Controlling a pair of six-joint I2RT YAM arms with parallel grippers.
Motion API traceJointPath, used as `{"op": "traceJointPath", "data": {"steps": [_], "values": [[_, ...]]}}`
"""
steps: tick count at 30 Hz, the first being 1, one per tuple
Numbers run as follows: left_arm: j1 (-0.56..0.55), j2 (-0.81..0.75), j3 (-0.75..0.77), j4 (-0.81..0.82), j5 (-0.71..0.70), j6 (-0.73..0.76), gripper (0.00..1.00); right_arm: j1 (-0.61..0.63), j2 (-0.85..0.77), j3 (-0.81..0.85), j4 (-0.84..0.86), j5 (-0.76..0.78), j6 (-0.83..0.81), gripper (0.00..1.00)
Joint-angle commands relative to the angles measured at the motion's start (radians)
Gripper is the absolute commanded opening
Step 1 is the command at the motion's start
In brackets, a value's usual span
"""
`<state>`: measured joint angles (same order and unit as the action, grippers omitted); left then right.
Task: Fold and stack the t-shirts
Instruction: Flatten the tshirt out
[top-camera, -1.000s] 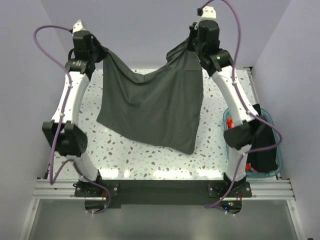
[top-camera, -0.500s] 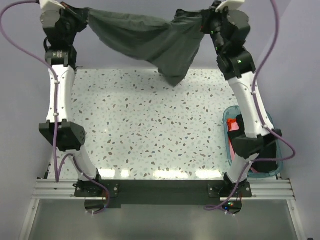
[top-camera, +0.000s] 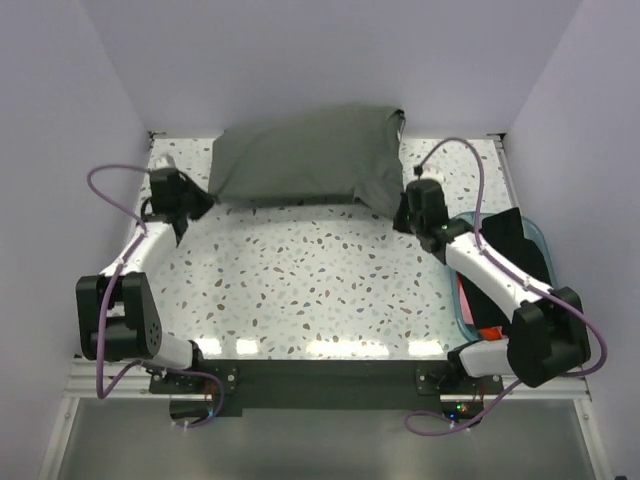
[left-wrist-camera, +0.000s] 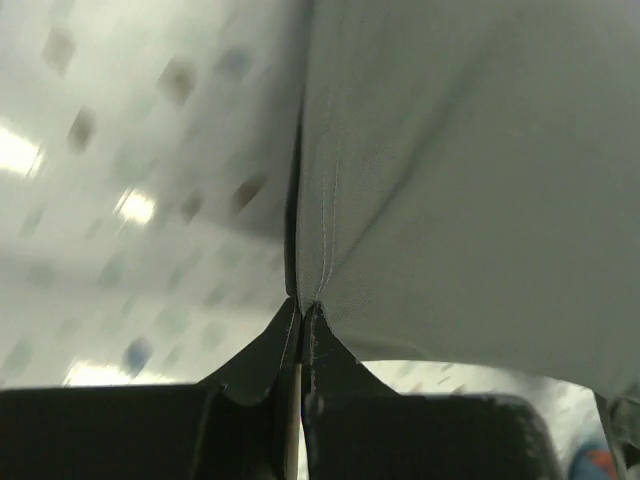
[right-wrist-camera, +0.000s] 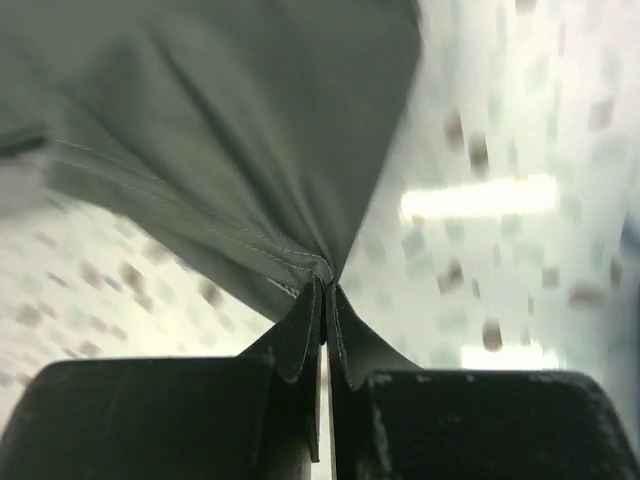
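Items counted on inspection.
Recorded were one grey-green t-shirt (top-camera: 300, 155), one black cloth (top-camera: 505, 235), one red-orange cloth (top-camera: 464, 298), one teal tub (top-camera: 547, 258), two arms: left arm (top-camera: 140, 250), right arm (top-camera: 495, 270).

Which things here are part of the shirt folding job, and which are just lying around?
Job: grey-green t-shirt, pinched by the left gripper and the right gripper; black cloth and red-orange cloth, probably more shirts.
Lying about: teal tub holding those cloths; speckled table.
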<state>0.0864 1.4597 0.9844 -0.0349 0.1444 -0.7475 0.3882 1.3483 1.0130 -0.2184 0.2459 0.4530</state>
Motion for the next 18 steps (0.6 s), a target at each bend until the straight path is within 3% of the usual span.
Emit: {"op": "traceJointPath", "data": {"steps": [1,5,8,18], "values": [[0.003,-0.099,-0.206,0.046,-0.072,-0.033,0.00,0.011,-0.087,-0.213,0.039,-0.040,0.185,0.00],[0.004,-0.107,-0.415,0.000,-0.121,-0.093,0.00,0.017,-0.083,-0.387,0.030,-0.118,0.266,0.00],[0.004,-0.140,-0.479,-0.037,-0.141,-0.116,0.00,0.047,-0.110,-0.453,-0.007,-0.106,0.314,0.00],[0.003,-0.477,-0.521,-0.307,-0.233,-0.138,0.01,0.153,-0.507,-0.518,-0.346,-0.053,0.432,0.00]]}}
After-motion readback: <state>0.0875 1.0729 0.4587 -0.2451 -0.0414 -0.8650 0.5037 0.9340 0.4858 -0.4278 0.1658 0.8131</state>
